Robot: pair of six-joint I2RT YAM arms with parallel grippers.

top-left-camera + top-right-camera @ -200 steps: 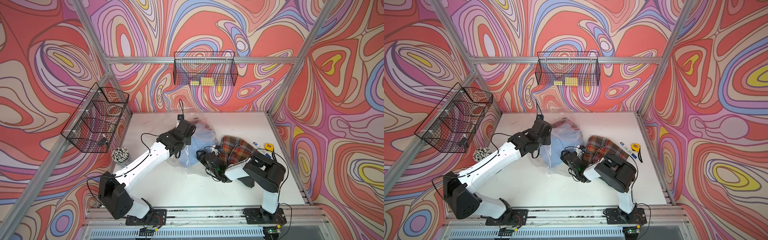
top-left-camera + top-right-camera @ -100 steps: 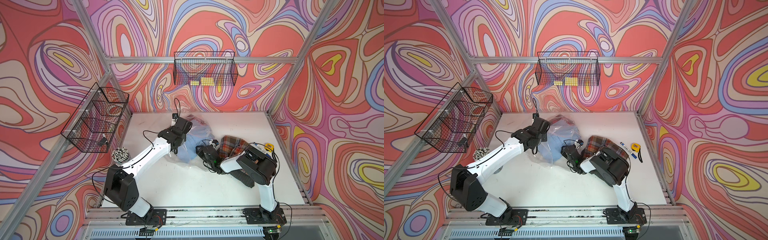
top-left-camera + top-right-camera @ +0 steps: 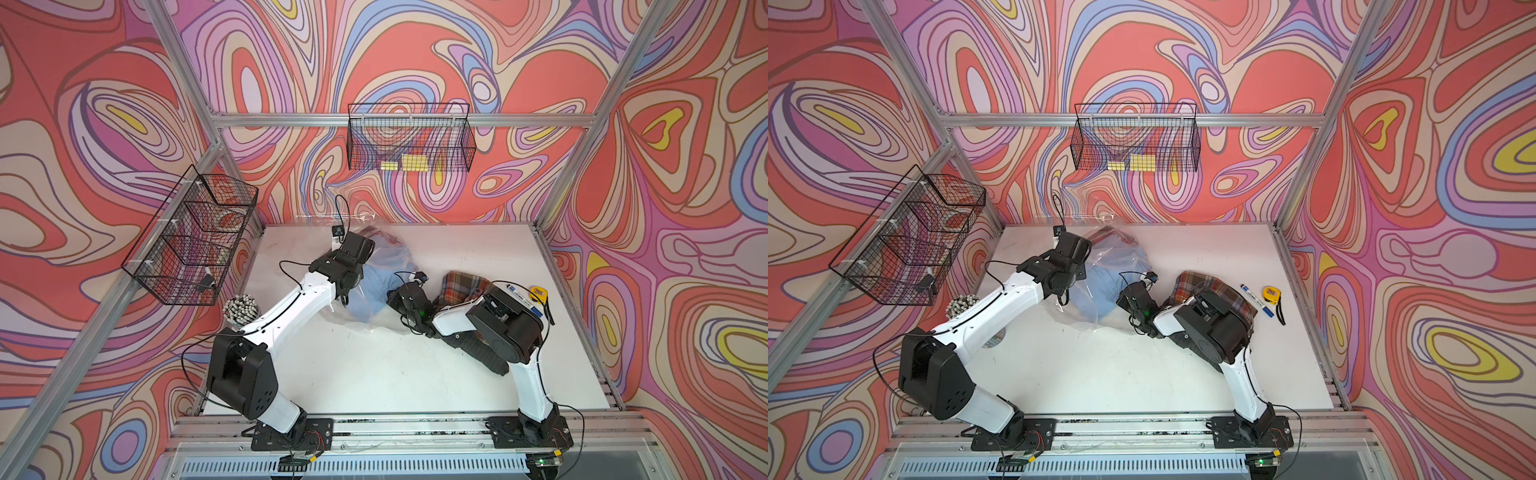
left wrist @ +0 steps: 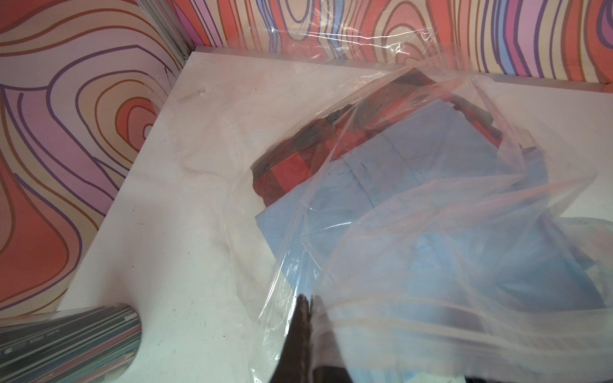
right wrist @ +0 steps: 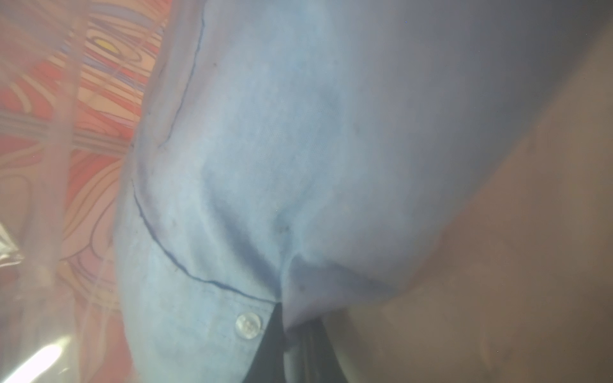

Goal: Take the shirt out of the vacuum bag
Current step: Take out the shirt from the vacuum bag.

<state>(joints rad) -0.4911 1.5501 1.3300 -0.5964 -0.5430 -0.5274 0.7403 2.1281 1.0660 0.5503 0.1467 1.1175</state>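
Observation:
The clear vacuum bag (image 3: 384, 257) (image 3: 1113, 257) lies crumpled at the back middle of the table. Inside it are a light blue shirt (image 3: 374, 286) (image 4: 414, 185) and a red plaid shirt (image 4: 298, 149). My left gripper (image 4: 306, 300) (image 3: 360, 259) is shut on the bag's plastic by its zip strip (image 4: 431, 308) and holds that edge up. My right gripper (image 5: 288, 318) (image 3: 392, 297) reaches into the bag mouth from the right. It is closing on a fold of the blue shirt, next to a white button (image 5: 248, 325).
A brown plaid shirt (image 3: 461, 286) (image 3: 1200, 286) lies on the table under my right arm. A blue marker (image 3: 1256, 299) and a yellow tape measure (image 3: 1271, 294) sit near the right edge. A cup of pens (image 3: 241, 307) stands at the left. Wire baskets (image 3: 195, 237) (image 3: 409, 141) hang on the walls.
The right gripper has moved left and back into the bag mouth and is closing on the blue shirt. The left gripper, still shut on the bag, has shifted slightly towards the back left.

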